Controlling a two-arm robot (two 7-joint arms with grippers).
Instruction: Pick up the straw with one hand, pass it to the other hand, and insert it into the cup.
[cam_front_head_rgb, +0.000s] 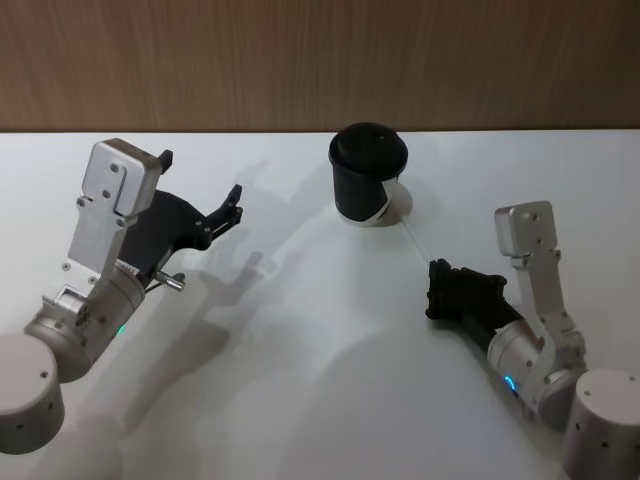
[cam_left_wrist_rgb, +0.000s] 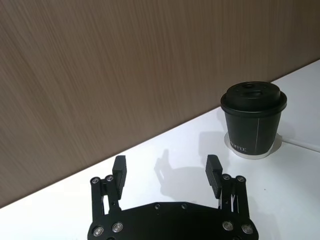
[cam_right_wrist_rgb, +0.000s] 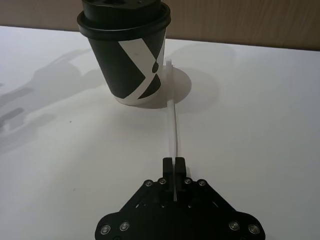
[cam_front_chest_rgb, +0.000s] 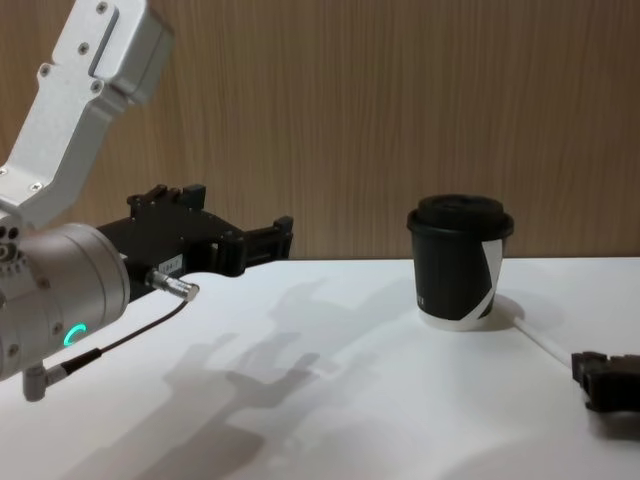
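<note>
R gripper (cam_right_wrist_rgb: 173, 161): lower right of head view, low over table (cam_front_head_rgb: 300, 380), fingers pressed together on near end of straw (cam_right_wrist_rgb: 173, 125). Straw runs straight from the pinch toward cup (cam_front_head_rgb: 368, 172). Far tip sits just beside cup base, on the side w/ the white patch. Can't tell if tip touches cup, or if straw is lifted off table. In chest view straw is a thin pale line from cup base down to R gripper at lower right edge of frame.

Cup: upright, lid on, top centre of head view, near table's back edge by wood wall (cam_left_wrist_rgb: 100, 60). Straw not in cup.

L gripper (cam_left_wrist_rgb: 166, 171): mid-left of head view, well apart from cup and straw, held above table w/ its shadow on the surface below in chest view. Fingers (cam_left_wrist_rgb: 119, 171) spread wide, nothing between them. It points roughly toward cup; in L wrist view cup is at right of frame, beyond the fingertips. Silver housing (cam_front_chest_rgb: 60, 300) behind it at left of chest view, green ring lit, black cable (cam_front_chest_rgb: 130, 335) w/ metal plug coming off it.
</note>
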